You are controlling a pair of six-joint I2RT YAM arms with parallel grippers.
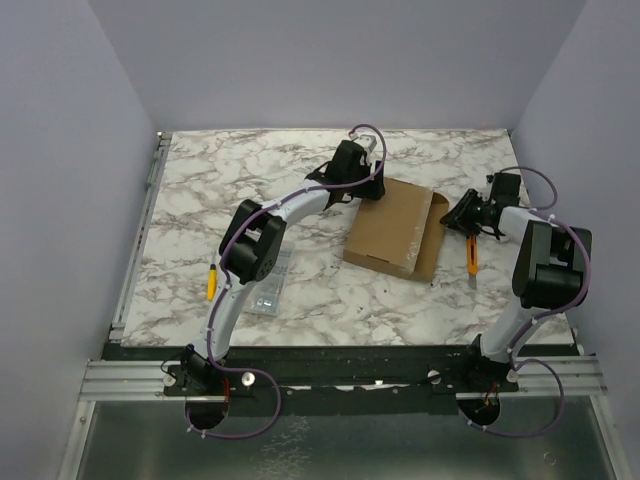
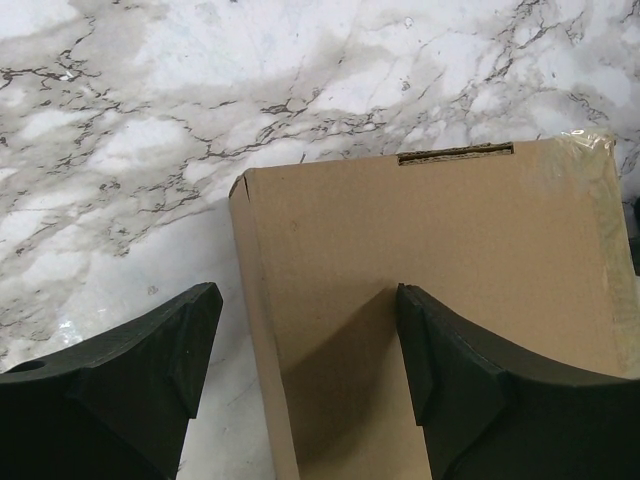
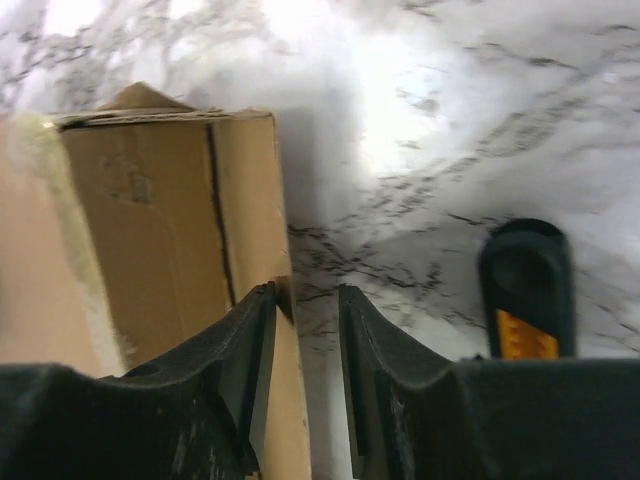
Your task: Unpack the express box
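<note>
1. One marble-patterned table (image 1: 200,190) is enclosed by lilac walls (image 1: 300,60); the express box (image 1: 393,228) lies right of centre.
2. The left gripper (image 2: 305,300) is reached over the box's far-left corner, jaws wide, nothing held.
3. The right gripper (image 3: 305,300) is set at the box's right edge, jaws narrowly parted; whether the edge is gripped cannot be told.
4. A slot (image 2: 455,155) in the box's far edge is shown by the left wrist view alone.

No legible writing anywhere.
The express box (image 2: 430,250) shows plain brown cardboard, unprinted on every visible face; the marble table (image 1: 250,180) carries only grey veining.
</note>
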